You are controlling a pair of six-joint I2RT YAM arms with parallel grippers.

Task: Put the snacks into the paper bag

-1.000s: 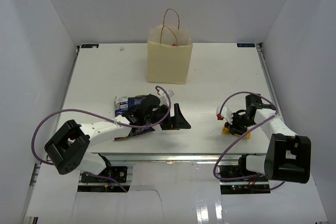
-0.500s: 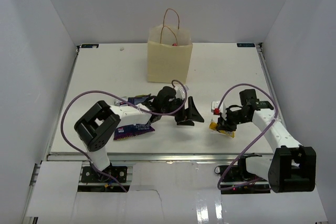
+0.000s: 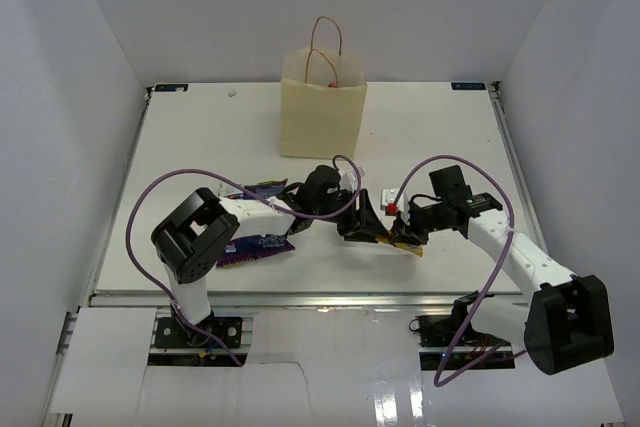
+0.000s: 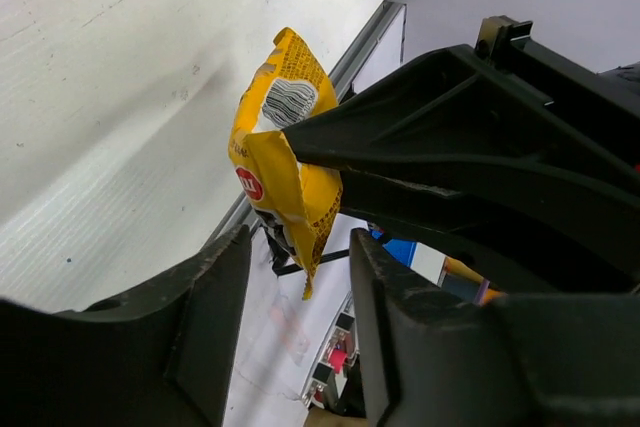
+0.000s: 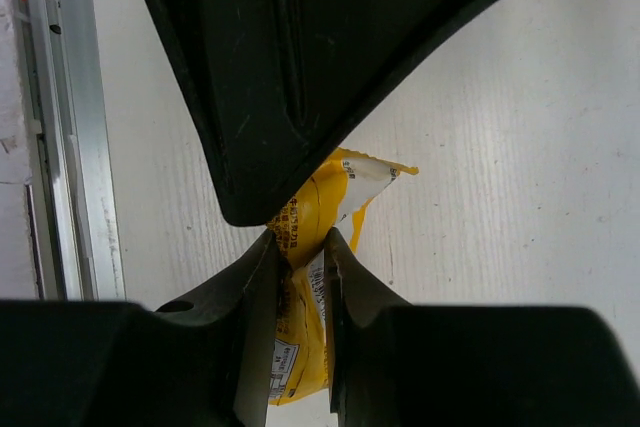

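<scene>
My right gripper (image 3: 404, 234) is shut on a yellow bar (image 3: 408, 243) and holds it just above the table; the right wrist view shows both pads (image 5: 345, 282) pinching the yellow wrapper (image 5: 300, 362). My left gripper (image 3: 366, 224) is open, and its fingers reach the bar's free end. In the left wrist view the bar (image 4: 285, 162) hangs just ahead of the gap of the left gripper (image 4: 298, 337), and the right gripper holds it there. The tan paper bag (image 3: 322, 119) stands upright at the back centre. A dark purple packet (image 3: 255, 247) and a blue packet (image 3: 262, 189) lie by the left arm.
Something red (image 3: 330, 82) shows inside the bag's mouth. The left arm's purple cable loops over the packets. The table's front metal edge (image 3: 330, 297) lies close below both grippers. The left finger (image 5: 300, 67) fills the top of the right wrist view.
My right gripper lifted the yellow bar and carried it left. My left gripper swung right from the packets to meet it. The two grippers now touch tips.
</scene>
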